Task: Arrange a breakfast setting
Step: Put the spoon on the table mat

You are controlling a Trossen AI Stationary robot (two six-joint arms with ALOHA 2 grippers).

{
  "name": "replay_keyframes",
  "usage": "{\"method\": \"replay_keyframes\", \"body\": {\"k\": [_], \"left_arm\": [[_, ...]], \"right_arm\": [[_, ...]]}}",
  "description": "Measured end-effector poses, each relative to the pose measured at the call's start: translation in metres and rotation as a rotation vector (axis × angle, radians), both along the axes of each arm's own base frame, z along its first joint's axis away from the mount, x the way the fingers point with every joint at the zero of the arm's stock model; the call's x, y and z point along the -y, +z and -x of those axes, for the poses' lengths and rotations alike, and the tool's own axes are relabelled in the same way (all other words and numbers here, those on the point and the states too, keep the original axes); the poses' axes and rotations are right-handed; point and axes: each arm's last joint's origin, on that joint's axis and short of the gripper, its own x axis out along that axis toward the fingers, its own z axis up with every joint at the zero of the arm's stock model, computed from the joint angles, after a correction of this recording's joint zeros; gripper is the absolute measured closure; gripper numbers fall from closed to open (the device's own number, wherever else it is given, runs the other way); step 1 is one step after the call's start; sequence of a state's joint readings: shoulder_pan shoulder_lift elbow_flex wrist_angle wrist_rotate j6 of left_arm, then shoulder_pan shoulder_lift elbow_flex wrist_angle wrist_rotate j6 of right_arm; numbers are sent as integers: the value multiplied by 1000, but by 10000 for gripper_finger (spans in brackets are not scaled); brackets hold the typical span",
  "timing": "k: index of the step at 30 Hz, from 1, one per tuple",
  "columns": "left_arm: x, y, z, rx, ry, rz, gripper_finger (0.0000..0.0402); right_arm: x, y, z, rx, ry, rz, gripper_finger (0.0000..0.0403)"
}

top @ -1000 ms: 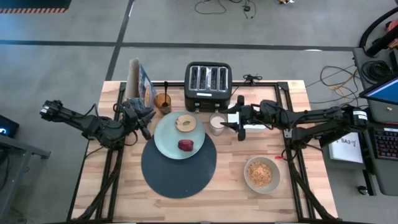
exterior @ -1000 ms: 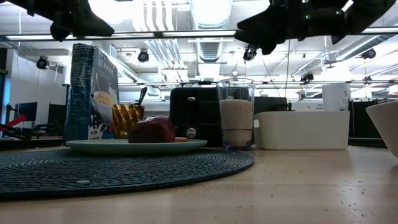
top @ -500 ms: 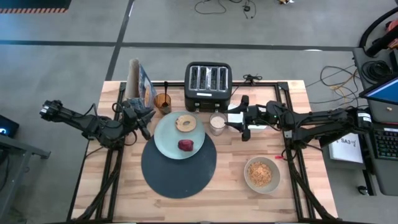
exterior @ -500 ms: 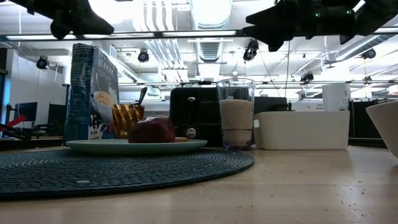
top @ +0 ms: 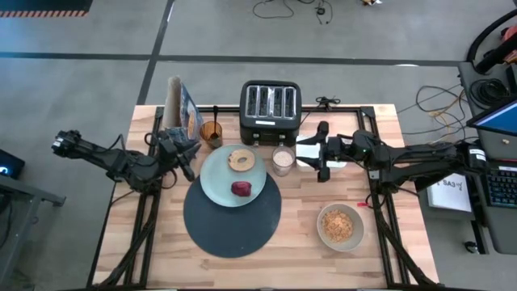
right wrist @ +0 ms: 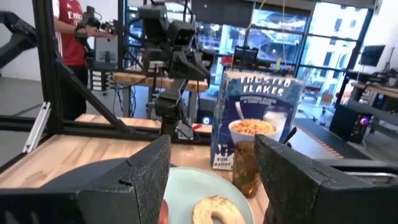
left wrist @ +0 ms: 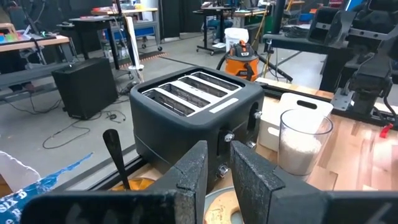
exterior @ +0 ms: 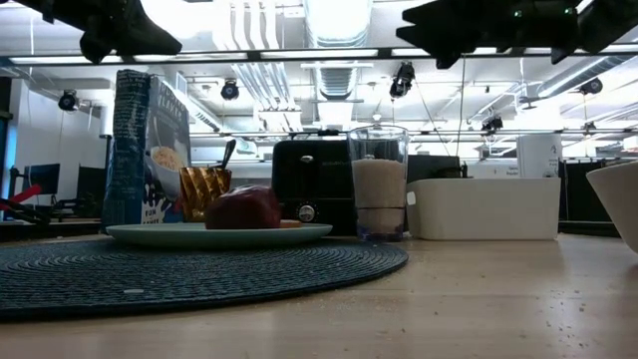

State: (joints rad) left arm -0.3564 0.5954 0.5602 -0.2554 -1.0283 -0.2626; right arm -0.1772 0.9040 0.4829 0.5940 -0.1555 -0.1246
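The dark-blue placemat (top: 232,214) lies mid-table. The mint plate (top: 220,179) rests on its far part and carries the bagel (top: 241,159) and the dark-red fruit (top: 241,189). The milk glass (top: 282,161) stands upright on the wood, right of the plate. The beige bowl (top: 340,226) holds cereal at the near right. A spoon handle (left wrist: 115,155) sticks out of a gold cup (top: 211,132). My right gripper (top: 317,152) is open and empty above the white tray, right of the glass. My left gripper (top: 184,153) hovers slightly open at the plate's left edge.
A black four-slot toaster (top: 271,109) stands at the far edge behind the glass. A cereal box (top: 182,109) stands at the far left. The white tray (top: 305,153) sits right of the glass. Bare wood lies near the front edge and at the left.
My right gripper, open, has drawn back from the milk glass toward the table's right edge and now hangs over the white tray. The glass stays upright where it stood.
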Motion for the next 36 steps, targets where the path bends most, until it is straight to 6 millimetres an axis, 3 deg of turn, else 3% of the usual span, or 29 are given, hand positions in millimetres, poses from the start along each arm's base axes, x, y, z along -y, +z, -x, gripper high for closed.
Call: {"method": "replay_keyframes", "body": {"k": [6, 13, 19, 25, 29, 36], "left_arm": [[-2, 3, 5, 16, -2, -4, 349], [-3, 4, 7, 10, -5, -21, 349], [-4, 2, 11, -31, -11, -42, 349], [-4, 2, 15, -2, -73, 19, 349], [-3, -2, 12, -2, -98, 49, 349], [0, -7, 4, -61, -100, 19, 349]], "right_arm": [[0, 1, 9, 11, -7, -38, 184], [1, -14, 13, -17, -34, -73, 184], [-1, -25, 21, 94, -29, -80, 184], [2, -33, 24, 121, -111, -206, 184], [5, -22, 10, 73, -115, -233, 184], [11, 9, -19, -158, -172, -245, 184]]}}
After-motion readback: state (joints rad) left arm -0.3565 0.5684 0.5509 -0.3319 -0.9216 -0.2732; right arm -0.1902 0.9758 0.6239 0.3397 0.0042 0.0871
